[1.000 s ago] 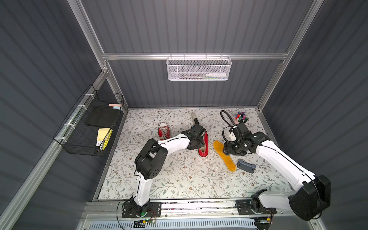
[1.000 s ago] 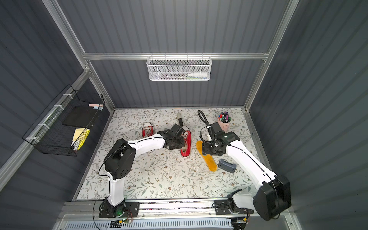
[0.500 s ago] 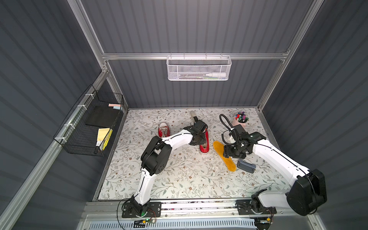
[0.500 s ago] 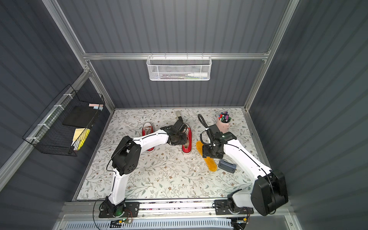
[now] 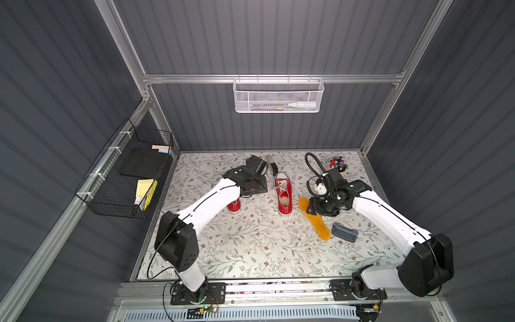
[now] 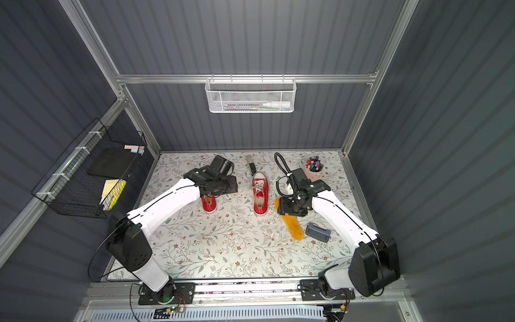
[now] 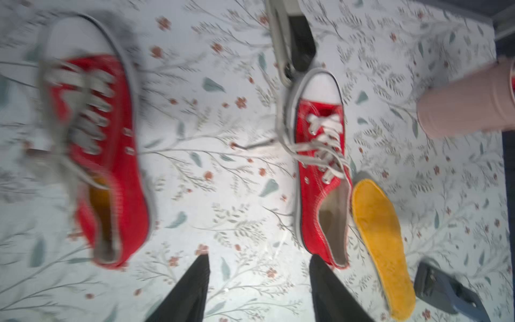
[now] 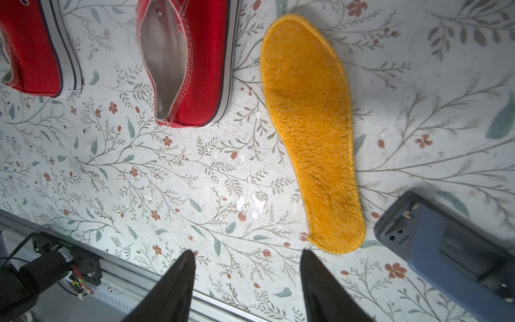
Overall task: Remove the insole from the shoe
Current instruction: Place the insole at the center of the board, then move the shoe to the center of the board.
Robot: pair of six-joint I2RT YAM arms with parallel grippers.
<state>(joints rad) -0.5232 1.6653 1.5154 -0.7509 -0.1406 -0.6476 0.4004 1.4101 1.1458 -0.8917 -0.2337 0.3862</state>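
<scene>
across the floral bench (image 5: 250, 251) the left arm (image 5: 211, 200) has swung away from the red shoe (image 5: 284, 195), and the left jaws have gone from shut to wide and empty. the right arm (image 5: 381, 212) hovers with the right jaws also apart, holding nothing. the shoe sits hollow, its pale lining showing. the orange insole (image 8: 309, 125) lies flat just beside it, fully out. it looks light, fleecy and floppy, so a pinch at 1 thin edge near the heel would suit.

dark grey ribbed walls (image 5: 278, 36), aluminium frame (image 5: 267, 79), floral tabletop (image 5: 250, 245), white mesh basket (image 5: 278, 94) on the back rail, black wire basket (image 5: 111, 192) off to the side.
</scene>
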